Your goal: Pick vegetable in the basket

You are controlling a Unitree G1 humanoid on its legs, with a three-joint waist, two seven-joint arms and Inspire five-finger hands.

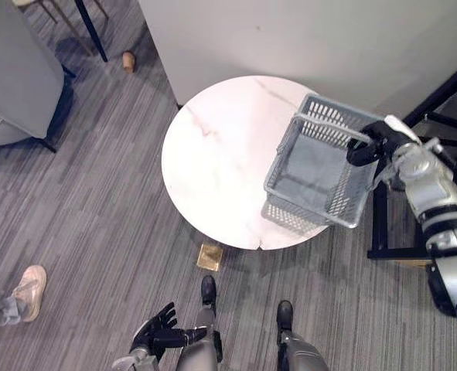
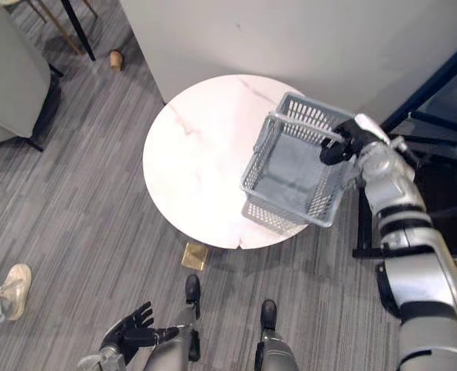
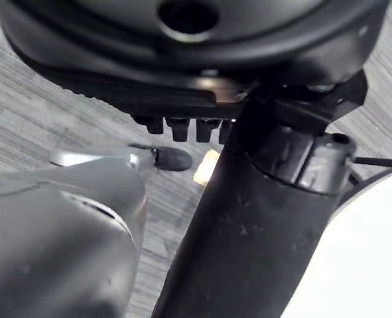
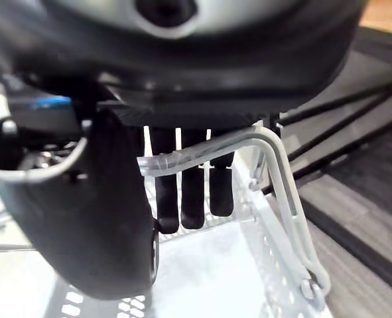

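Lowest and closest, the left hand (image 1: 160, 334) hangs idle with fingers spread, while the right hand's (image 1: 365, 148) fingers curl round the plastic handle (image 4: 202, 154) of the grey basket (image 1: 294, 216) — bottom bare, overhanging the round bench's (image 1: 213, 162) right edge — probably steadying it for loading.

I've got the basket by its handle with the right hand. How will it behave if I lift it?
Probably light: the basket looks empty and its walls are open mesh. It may swing or tilt, since the right hand grips only the thin handle. The frame looks stiff, so it should keep shape.
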